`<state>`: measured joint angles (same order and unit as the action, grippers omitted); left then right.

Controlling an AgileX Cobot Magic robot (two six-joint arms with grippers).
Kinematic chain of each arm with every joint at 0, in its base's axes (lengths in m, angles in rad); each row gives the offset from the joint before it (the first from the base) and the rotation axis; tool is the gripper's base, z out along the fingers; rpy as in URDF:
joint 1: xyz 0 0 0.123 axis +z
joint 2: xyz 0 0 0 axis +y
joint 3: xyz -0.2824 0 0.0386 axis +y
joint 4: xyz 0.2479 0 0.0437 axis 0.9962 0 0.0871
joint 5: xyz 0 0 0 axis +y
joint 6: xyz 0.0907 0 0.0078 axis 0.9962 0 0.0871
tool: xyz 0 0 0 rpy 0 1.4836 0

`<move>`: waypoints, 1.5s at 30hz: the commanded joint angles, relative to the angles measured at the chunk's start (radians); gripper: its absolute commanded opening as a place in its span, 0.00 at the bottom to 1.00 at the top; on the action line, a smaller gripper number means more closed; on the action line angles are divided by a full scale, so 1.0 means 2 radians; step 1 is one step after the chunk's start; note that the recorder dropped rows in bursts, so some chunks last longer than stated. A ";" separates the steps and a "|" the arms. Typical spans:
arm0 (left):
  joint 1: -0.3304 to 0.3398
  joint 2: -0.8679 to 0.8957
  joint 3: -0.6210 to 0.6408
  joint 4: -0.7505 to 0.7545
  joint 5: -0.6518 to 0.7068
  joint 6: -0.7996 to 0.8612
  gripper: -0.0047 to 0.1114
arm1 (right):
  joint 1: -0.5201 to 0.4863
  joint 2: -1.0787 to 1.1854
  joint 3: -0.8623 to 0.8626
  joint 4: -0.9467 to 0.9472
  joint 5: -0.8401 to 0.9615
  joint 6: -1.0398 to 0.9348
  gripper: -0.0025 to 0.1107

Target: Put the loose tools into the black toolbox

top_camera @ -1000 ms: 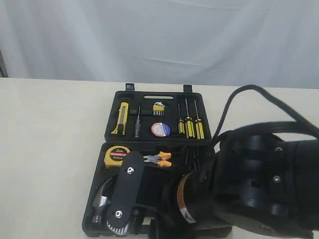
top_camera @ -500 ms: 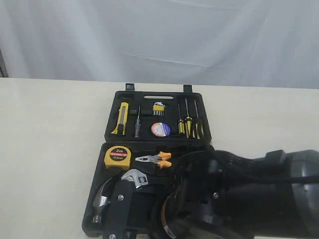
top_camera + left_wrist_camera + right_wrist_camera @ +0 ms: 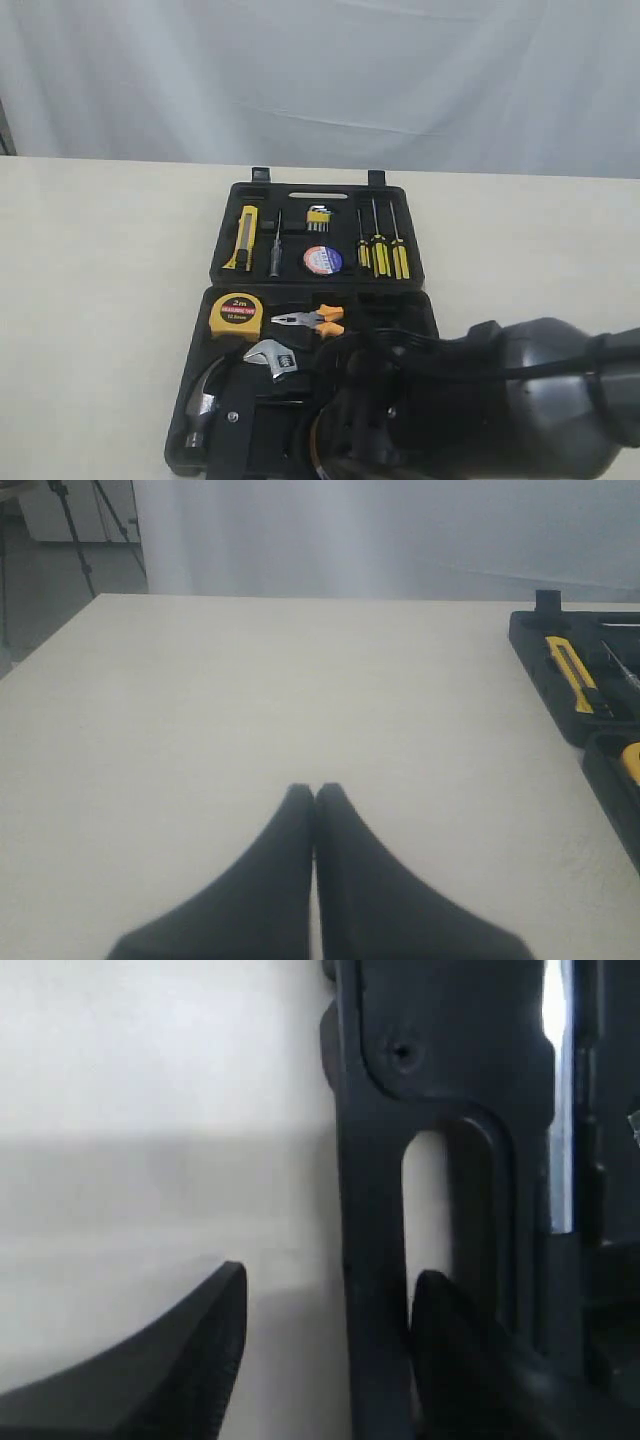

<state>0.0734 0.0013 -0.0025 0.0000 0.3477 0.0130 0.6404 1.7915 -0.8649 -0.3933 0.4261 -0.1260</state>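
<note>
One pair of pliers (image 3: 310,320) lies crosswise, jaws pointing left.

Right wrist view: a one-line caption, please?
Open right gripper straddles the slot handle of the toolbox.

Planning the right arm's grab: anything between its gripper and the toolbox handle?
Nothing visible. The open right gripper straddles the slot handle of the black toolbox: one finger over the table, the other at the slot. Whether they touch it cannot be told.
</note>
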 commanded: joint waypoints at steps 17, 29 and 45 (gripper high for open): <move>-0.002 -0.001 0.001 0.000 -0.003 -0.003 0.04 | 0.006 0.021 0.000 -0.094 0.000 0.078 0.02; -0.002 -0.001 0.001 0.000 -0.003 -0.003 0.04 | 0.094 -0.053 -0.021 -0.090 0.117 0.078 0.02; -0.002 -0.001 0.001 0.000 -0.003 -0.003 0.04 | 0.109 -0.163 -0.260 -0.146 0.397 0.006 0.02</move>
<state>0.0734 0.0013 -0.0025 0.0000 0.3477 0.0130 0.9151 1.4696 -1.3147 -0.5656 1.2110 -0.0637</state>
